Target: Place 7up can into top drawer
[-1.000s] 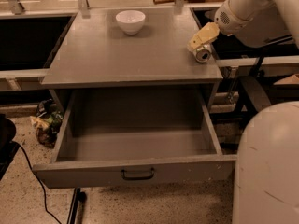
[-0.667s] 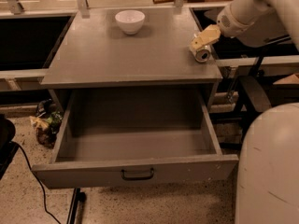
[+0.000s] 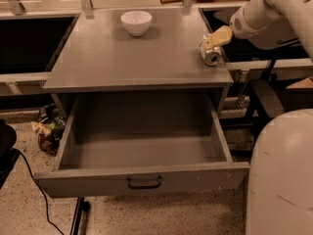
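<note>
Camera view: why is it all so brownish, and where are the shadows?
Camera view: warm, dim light tints the grey table and white bowl; the bowl throws a soft shadow on the table; the open top drawer darkens at its back, under the tabletop; the 7up can glints on its silver end at the gripper, by the table's right edge.

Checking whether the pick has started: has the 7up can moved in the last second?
No visible shift. The 7up can remains near the right edge of the table, same gap from the white bowl, with the gripper at its top.
</note>
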{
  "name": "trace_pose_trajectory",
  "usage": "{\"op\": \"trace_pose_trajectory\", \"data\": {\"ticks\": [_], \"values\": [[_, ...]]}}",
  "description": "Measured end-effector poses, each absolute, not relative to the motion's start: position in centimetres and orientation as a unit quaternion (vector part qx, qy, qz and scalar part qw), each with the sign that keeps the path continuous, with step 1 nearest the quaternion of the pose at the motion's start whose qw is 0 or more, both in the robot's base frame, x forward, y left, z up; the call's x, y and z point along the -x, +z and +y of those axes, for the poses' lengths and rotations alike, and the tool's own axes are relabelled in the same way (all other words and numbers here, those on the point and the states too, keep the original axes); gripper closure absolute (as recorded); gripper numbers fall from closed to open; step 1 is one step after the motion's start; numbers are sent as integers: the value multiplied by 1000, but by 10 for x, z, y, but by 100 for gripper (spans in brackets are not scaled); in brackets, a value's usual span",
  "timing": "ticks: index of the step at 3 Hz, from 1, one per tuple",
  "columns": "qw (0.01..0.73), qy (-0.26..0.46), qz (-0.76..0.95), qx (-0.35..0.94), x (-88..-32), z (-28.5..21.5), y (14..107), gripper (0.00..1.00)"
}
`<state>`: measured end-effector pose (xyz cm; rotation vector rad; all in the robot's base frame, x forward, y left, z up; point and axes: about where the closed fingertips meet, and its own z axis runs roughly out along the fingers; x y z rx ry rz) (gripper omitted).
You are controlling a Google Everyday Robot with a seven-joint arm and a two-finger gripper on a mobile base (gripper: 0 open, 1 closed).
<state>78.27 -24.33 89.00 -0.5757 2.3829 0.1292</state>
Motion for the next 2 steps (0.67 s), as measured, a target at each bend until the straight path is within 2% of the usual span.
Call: {"op": "trace_pose_trajectory", "data": {"ticks": [2], "values": [[322,29,919,227,-800,-234,873,0]]}}
